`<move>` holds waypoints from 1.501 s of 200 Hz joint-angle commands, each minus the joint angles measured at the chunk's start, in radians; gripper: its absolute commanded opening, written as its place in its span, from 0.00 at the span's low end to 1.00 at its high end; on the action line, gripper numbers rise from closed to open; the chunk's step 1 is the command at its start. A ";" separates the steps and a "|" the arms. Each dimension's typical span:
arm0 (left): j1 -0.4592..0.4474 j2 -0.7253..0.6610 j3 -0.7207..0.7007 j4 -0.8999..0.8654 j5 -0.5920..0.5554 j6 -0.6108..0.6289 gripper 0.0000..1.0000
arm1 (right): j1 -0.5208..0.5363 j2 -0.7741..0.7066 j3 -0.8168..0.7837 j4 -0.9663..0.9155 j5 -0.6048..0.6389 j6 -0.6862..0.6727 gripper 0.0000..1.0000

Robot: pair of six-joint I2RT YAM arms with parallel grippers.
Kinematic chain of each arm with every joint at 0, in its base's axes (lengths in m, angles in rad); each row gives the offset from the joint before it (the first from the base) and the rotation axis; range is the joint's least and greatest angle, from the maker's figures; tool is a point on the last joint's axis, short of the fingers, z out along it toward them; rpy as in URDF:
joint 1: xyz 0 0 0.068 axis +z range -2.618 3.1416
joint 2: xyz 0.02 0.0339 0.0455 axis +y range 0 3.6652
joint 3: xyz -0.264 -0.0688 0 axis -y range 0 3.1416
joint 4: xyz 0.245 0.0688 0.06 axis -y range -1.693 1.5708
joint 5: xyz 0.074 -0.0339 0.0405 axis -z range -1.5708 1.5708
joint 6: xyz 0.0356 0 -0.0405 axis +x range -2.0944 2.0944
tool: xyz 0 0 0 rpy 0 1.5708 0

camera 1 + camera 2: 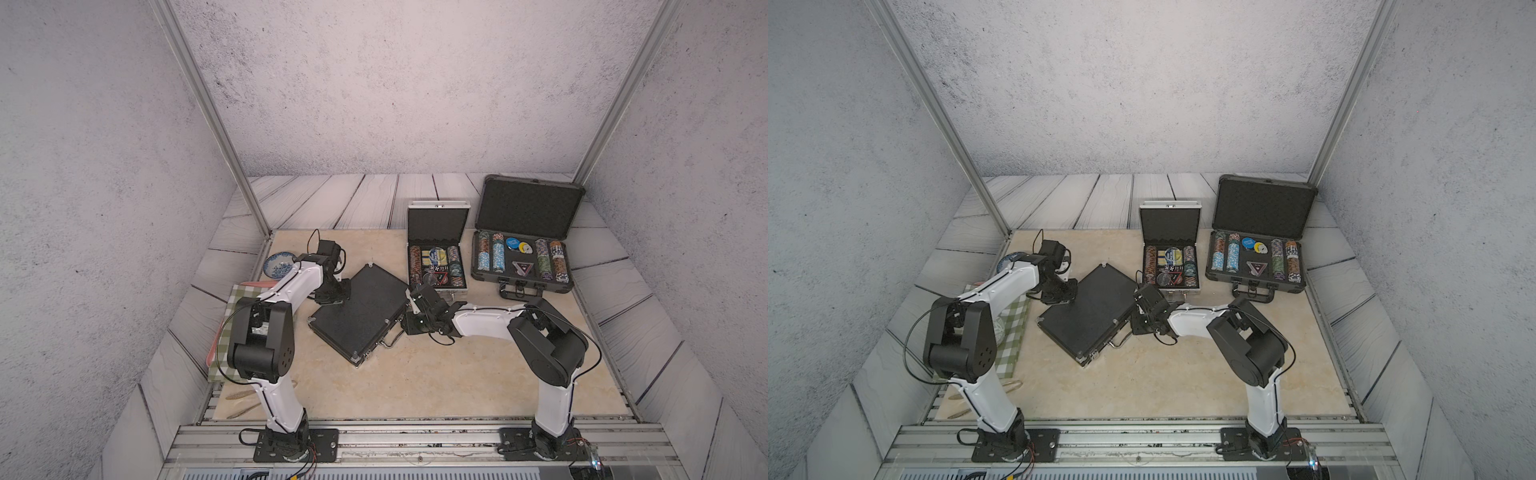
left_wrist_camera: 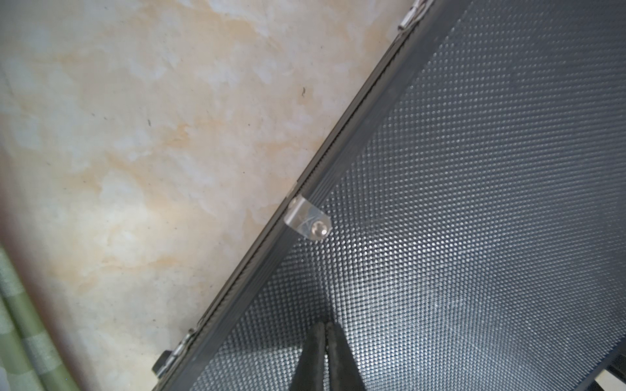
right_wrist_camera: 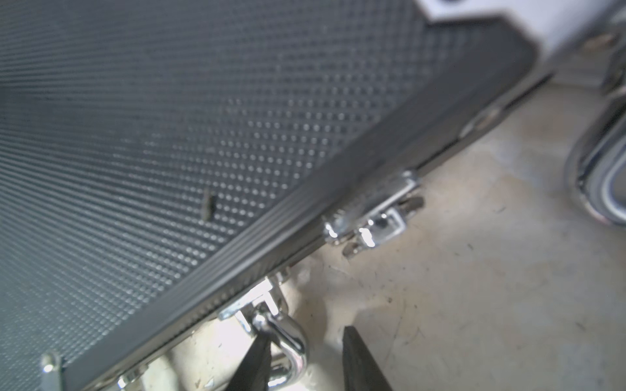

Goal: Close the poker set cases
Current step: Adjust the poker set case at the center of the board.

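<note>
The black flat case (image 1: pixel 365 316) (image 1: pixel 1088 316) lies closed and turned at an angle in the middle of the table. My left gripper (image 2: pixel 327 325) (image 1: pixel 345 290) is shut, its tips resting on the dimpled lid (image 2: pixel 474 203) near a hinge-side edge. My right gripper (image 3: pixel 305 342) (image 1: pixel 403 328) is open at the case's front edge, and the end of the chrome handle (image 3: pixel 291 338) sits between its fingers, against one of them. A chrome latch (image 3: pixel 372 216) shows beside it. The silver case (image 1: pixel 436 249) and the larger dark-grey case (image 1: pixel 523 249) stand open behind, full of chips.
A blue patterned bowl (image 1: pixel 277 264) and a green checked cloth (image 1: pixel 237 311) lie at the left behind my left arm. Wooden utensils (image 1: pixel 243 399) lie near the left front edge. The silver case's handle (image 3: pixel 603 169) is close to my right wrist.
</note>
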 commanded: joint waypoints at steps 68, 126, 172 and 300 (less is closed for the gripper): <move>-0.012 0.000 -0.033 -0.072 0.059 -0.009 0.09 | 0.029 0.100 -0.035 0.082 -0.034 0.130 0.20; -0.012 -0.061 0.014 -0.117 -0.001 -0.053 0.17 | 0.027 0.044 -0.088 0.100 -0.005 0.335 0.11; -0.011 -0.211 -0.010 -0.210 -0.210 -0.198 0.36 | 0.026 0.000 -0.073 0.057 -0.010 0.459 0.10; -0.010 -0.495 -0.368 -0.183 -0.201 -0.514 0.23 | 0.028 -0.020 -0.105 0.077 -0.033 0.450 0.10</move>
